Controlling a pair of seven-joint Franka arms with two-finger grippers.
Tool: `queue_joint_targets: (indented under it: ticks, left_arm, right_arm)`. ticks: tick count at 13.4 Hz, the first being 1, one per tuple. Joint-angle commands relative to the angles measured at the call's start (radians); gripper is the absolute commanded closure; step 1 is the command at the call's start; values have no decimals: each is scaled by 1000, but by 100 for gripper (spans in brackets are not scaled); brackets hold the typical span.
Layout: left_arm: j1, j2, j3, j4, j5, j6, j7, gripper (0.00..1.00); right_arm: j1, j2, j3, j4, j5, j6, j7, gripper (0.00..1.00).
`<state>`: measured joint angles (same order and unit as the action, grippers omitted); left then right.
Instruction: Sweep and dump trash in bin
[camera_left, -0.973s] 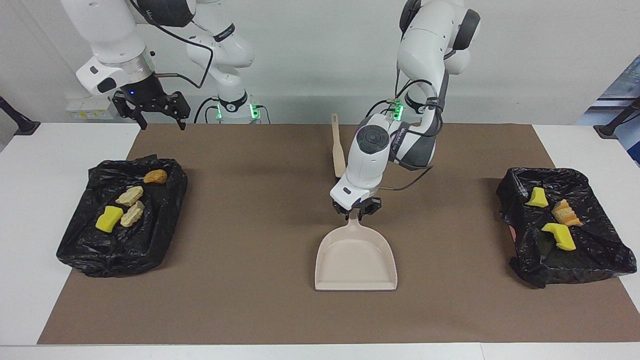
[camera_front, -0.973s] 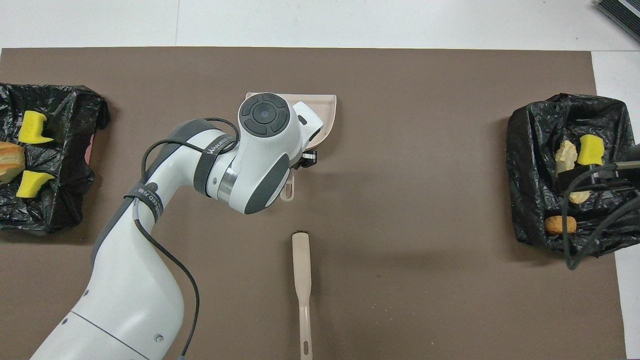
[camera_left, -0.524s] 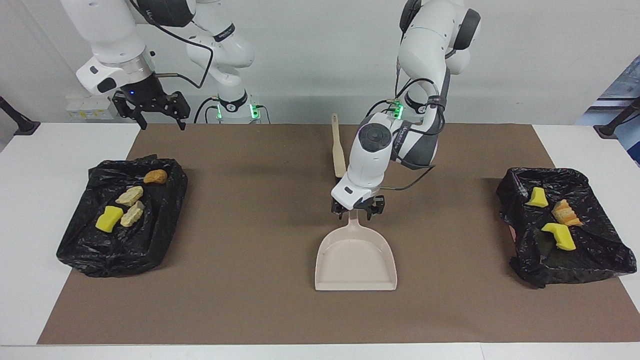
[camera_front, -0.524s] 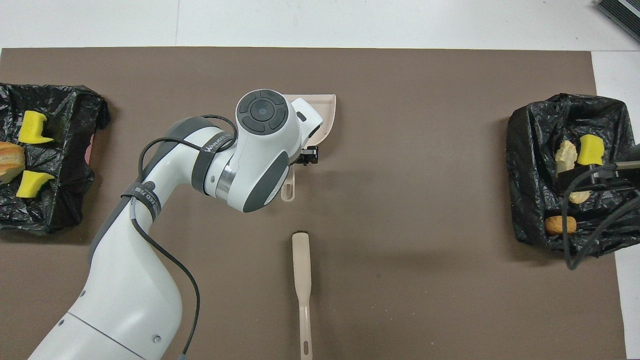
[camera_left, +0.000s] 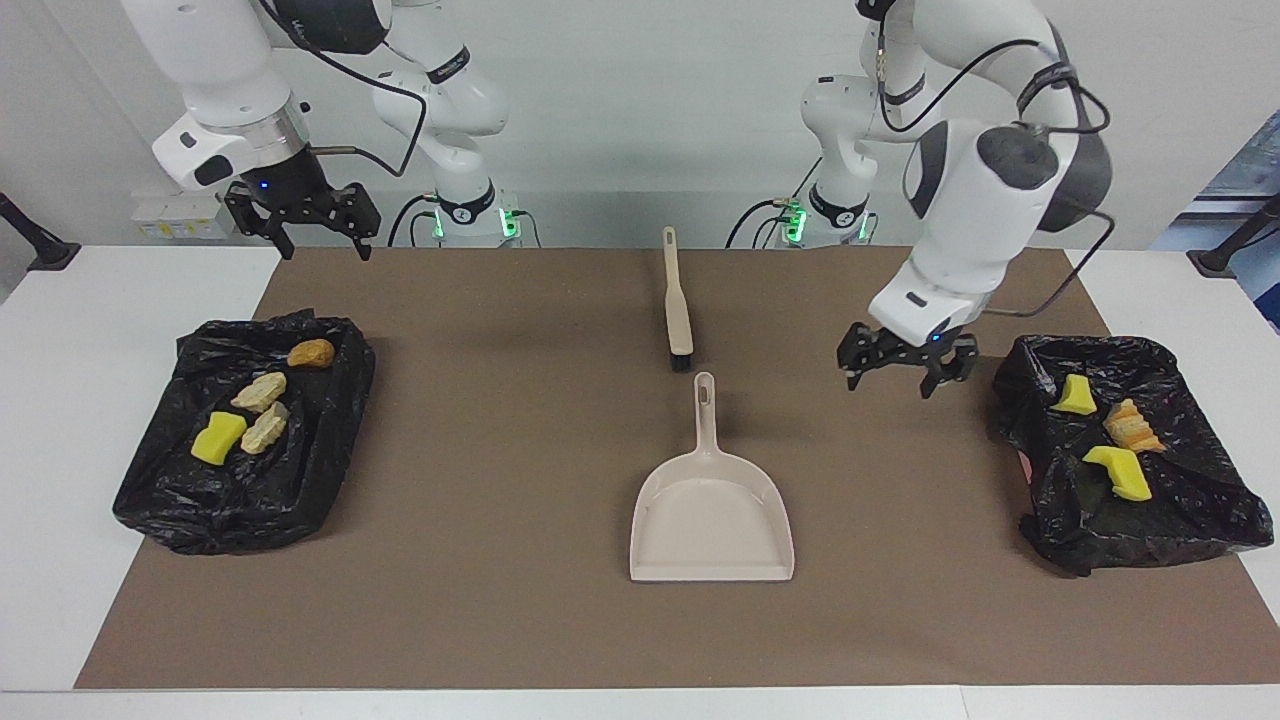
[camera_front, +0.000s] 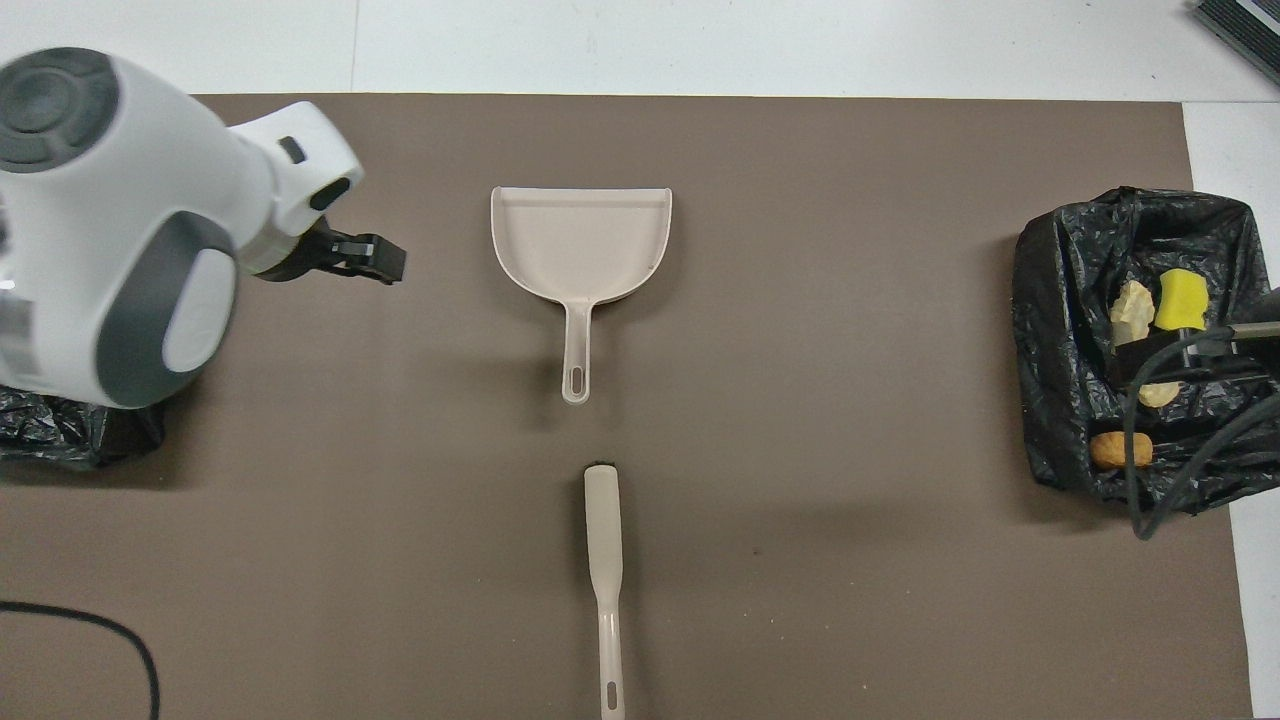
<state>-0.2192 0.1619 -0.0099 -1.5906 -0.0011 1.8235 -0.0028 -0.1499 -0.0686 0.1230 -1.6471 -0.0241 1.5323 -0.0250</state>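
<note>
The left hand, fingers spread and empty, hangs over the mat between the dustpan and a black bin holding three trash scraps; the right hand, also spread, waits above the other bin with four scraps

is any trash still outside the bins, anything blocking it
No. All seven scraps already lie in the two black-lined bins. The dustpan is empty, and the left gripper and right gripper hold nothing.
</note>
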Motion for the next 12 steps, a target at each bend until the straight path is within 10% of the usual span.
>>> queue_joint_targets:
  ticks: [1,6,12]
  left_arm:
    - [46,-113,-8,-48,-5,-90,58,0]
    - [81,-232,14,-31,-10,-266,57,0]
    - [89,-133,39,188,-33,-428,60,0]
  right_arm:
    - [-5,1,4,6,10,5,14,0]
    - [-5,1,4,6,10,5,14,0]
    - [-5,1,4,6,10,5,14,0]
